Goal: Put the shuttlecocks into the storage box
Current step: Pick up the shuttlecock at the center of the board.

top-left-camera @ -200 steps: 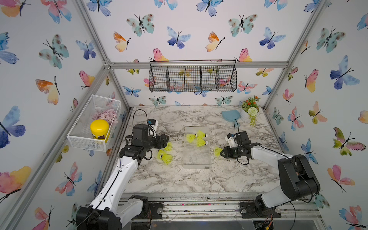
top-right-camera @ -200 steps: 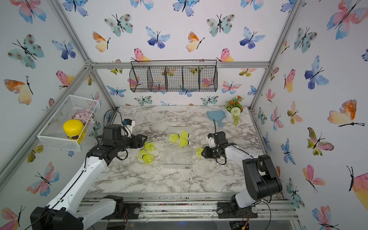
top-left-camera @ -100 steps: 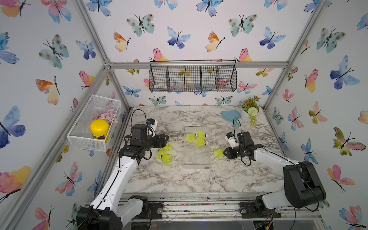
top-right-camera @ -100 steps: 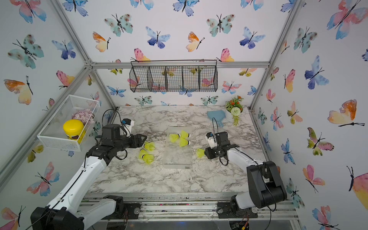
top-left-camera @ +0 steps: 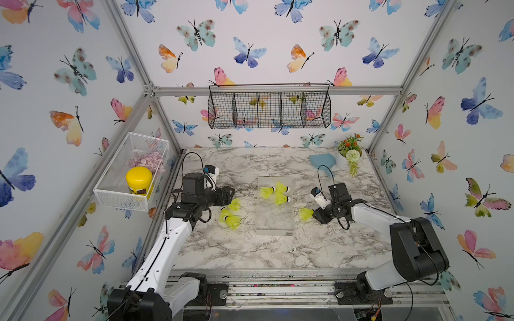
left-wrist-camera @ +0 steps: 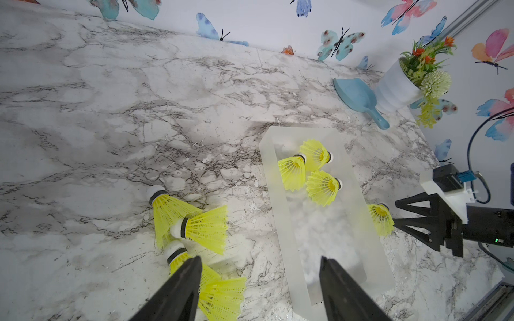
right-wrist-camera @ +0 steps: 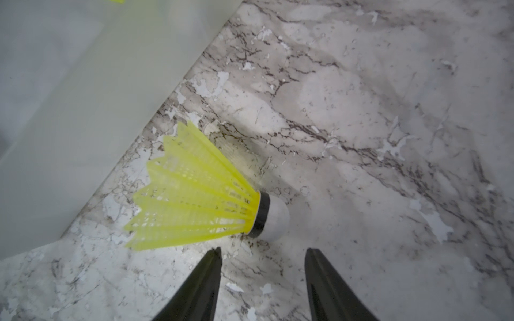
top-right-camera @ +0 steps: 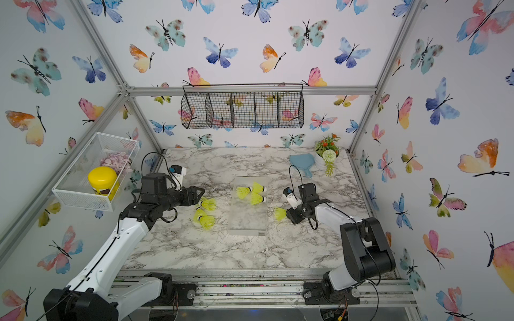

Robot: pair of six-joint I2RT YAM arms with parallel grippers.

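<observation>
Three shuttlecocks (top-left-camera: pixel 281 198) in storage box (top-left-camera: pixel 274 222), centre frame; loose shuttlecock (top-left-camera: pixel 306 214) just right of it, by right gripper (right-wrist-camera: pixel 263 250), jaws parted, empty; left gripper (left-wrist-camera: pixel 260 258) wide. Likely featherlight, springy skirt (crushable): pinch near white tip.

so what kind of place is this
Probably a robot training cell, not a home: an aluminium frame boxes in butterfly-papered walls, and a left arm and right arm are mounted by a marble-look tabletop.
</observation>
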